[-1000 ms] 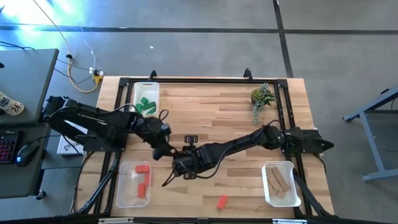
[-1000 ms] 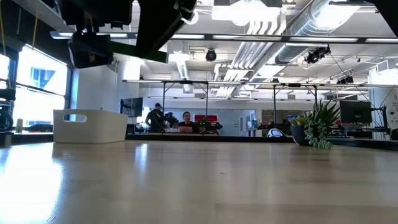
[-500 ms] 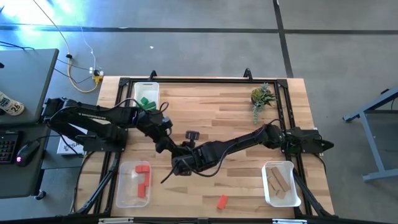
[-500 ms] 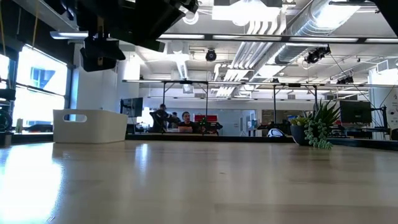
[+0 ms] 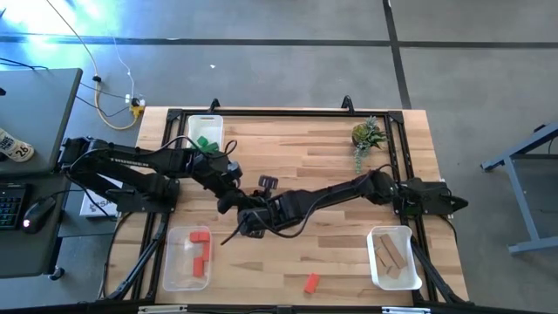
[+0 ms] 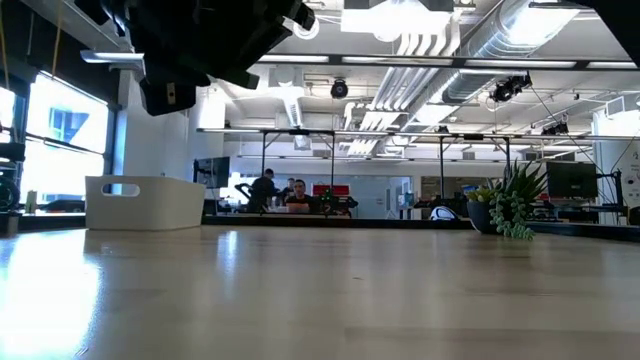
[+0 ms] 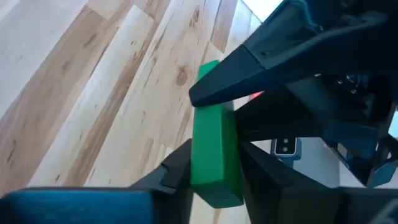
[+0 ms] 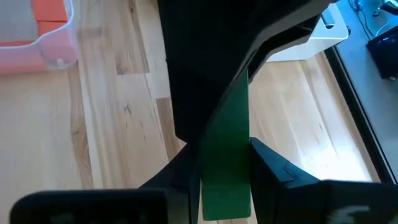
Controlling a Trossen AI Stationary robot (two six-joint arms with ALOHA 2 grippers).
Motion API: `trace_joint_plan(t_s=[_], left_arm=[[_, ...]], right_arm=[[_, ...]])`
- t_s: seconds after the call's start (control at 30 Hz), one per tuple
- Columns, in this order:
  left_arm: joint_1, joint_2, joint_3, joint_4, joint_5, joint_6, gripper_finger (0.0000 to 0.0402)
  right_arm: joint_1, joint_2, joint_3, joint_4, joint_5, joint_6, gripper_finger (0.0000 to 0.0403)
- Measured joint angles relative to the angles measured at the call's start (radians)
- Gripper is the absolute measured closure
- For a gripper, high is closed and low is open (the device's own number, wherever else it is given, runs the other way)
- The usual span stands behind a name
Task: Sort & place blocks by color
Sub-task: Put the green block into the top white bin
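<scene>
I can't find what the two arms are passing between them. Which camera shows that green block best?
The left wrist view: the green block stands in the middle of it, both grippers on it. The right wrist view shows it partly covered; high and low views hide it.

Pale wood surface (image 5: 305,148) bearing one clear tray, two white trays (image 5: 206,131), a plant (image 5: 367,135), one loose red block (image 5: 310,283).

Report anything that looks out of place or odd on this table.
One red block lies loose on the table near its front edge, outside the tray of red blocks. Mid-table, both the left gripper and the right gripper clamp the same green block at once, which looks like a handover.
</scene>
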State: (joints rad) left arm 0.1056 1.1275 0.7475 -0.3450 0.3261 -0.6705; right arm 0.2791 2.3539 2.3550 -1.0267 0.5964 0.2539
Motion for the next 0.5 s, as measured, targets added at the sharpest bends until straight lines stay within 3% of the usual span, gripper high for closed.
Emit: trace_joint_plan(t_s=[0.17,0.37,0.5], left_arm=[[0.003,0.000,0.000,0.001,-0.016,0.035,0.0342],[0.034,0.000,0.000,0.001,-0.003,0.062,0.0339],[0.052,0.000,0.000,0.001,0.008,0.093,0.0342]], right_arm=[[-0.007,0.000,0.000,-0.006,0.000,-0.004,0.0329],[-0.010,0.000,0.000,-0.009,0.002,-0.008,0.0328],[-0.014,0.000,0.000,-0.014,0.005,-0.015,0.0303]])
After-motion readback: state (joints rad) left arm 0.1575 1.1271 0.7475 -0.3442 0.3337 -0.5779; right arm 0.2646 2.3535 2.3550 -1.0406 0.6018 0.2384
